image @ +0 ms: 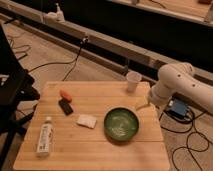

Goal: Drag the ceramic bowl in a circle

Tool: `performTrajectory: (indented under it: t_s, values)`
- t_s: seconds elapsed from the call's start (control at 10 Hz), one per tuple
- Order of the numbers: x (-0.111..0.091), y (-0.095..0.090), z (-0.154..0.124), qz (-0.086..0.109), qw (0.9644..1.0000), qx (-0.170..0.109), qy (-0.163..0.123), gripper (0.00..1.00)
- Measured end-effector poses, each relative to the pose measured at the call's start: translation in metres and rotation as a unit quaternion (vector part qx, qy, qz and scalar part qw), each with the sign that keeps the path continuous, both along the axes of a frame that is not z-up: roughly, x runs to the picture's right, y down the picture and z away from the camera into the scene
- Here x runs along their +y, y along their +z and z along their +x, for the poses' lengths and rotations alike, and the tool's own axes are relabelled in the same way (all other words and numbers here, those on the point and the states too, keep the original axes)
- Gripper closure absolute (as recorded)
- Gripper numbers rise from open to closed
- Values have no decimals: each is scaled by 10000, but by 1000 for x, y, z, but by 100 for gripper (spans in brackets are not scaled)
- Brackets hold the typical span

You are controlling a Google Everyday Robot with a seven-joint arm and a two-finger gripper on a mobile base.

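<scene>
The ceramic bowl (121, 123) is round, shallow and glossy green with a paler inside. It sits on the wooden table (90, 152) towards the right side. The white arm (175, 82) reaches in from the right. My gripper (142, 105) hangs at its end, just above the table's right edge, a little up and to the right of the bowl and apart from it.
A small white cup (133, 80) stands at the table's far right corner. An orange object (65, 94), a black block (65, 106), a white sponge (86, 120) and a lying bottle (45, 136) sit left of the bowl. Cables and a blue box (177, 109) lie on the floor.
</scene>
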State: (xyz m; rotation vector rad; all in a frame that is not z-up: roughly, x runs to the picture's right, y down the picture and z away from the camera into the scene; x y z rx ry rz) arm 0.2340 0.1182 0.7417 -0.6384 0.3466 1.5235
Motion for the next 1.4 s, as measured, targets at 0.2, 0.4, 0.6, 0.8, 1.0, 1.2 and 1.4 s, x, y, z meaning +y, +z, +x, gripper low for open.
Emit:
performTrajectory:
  t_s: [0.2,0.4,0.6,0.8,1.0,1.2,1.4]
  values:
    - [20,18,-4,-96,10000,13,19,20]
    - [42,41,4,-236,9994,242,-106,20]
    - [58,57,2,-393,9985,335,-179,20]
    - [76,66,-8,-631,9975,294,-118,20]
    - [94,72,-20,-888,9958,178,-100,25]
    - [107,77,-28,-1045,9944,52,-159,45]
    - [111,80,-34,-1123,9935,-37,-195,65]
